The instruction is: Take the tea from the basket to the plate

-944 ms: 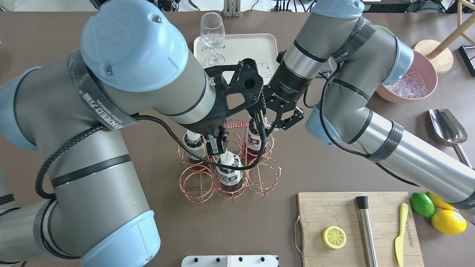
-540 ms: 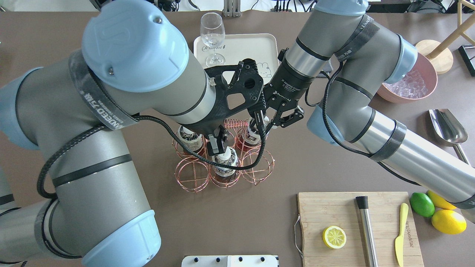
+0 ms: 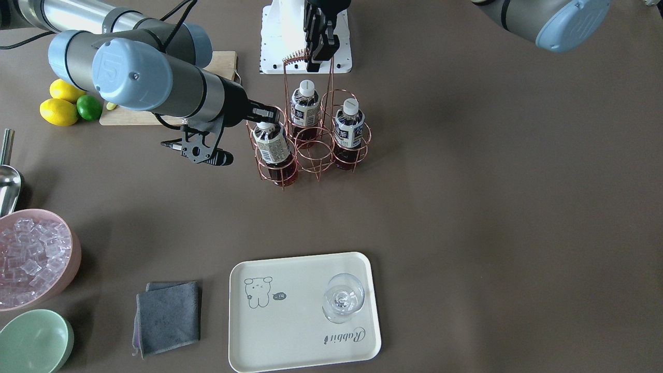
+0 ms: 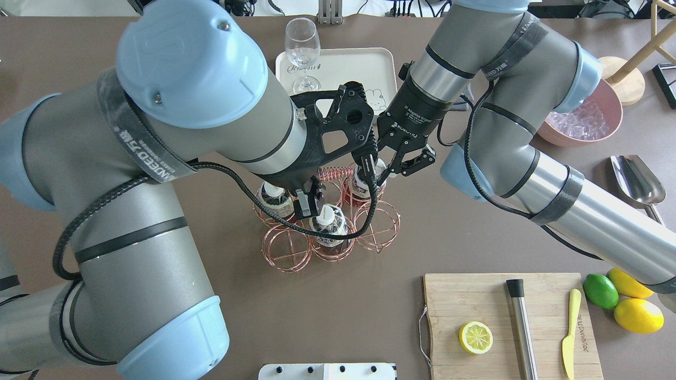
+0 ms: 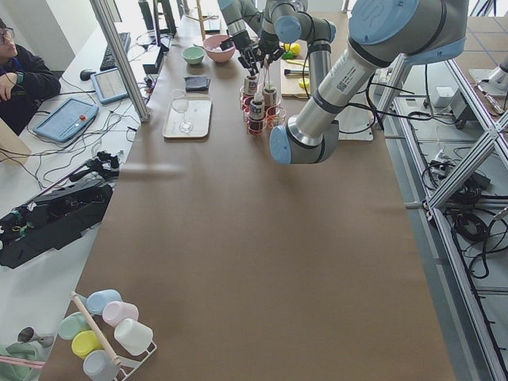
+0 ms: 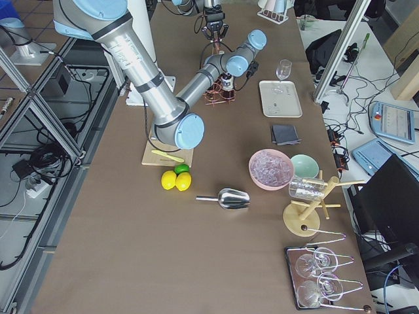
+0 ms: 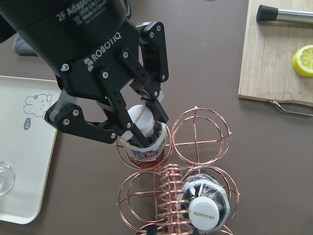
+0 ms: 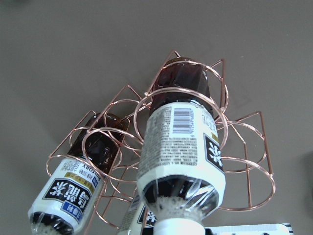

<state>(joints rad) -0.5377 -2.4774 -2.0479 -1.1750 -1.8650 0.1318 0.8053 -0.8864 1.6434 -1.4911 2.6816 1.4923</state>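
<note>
The copper wire basket (image 3: 313,150) hangs from my left gripper over the table with three tea bottles in its slots. My left gripper (image 3: 317,54) is shut on the top of its tall handle, beside the coil; it also shows in the overhead view (image 4: 310,206). My right gripper (image 7: 139,120) is shut on the white cap of one tea (image 7: 144,147), the bottle nearest the plate (image 3: 272,147), which leans in its ring. The two other teas (image 3: 304,111) (image 3: 349,129) stand upright. The cream plate (image 3: 300,342) lies apart from the basket and carries a wine glass (image 3: 342,300).
A grey cloth (image 3: 168,316), a pink bowl of ice (image 3: 31,259) and a green bowl (image 3: 31,342) lie beside the plate. A cutting board (image 4: 507,322) holds a lemon half, a muddler and a knife. A metal scoop (image 4: 636,182) and whole citrus (image 4: 636,314) lie at the right.
The basket has shifted and swung a little under the left gripper. My right gripper has closed on the cap of the bottle nearest the plate.
</note>
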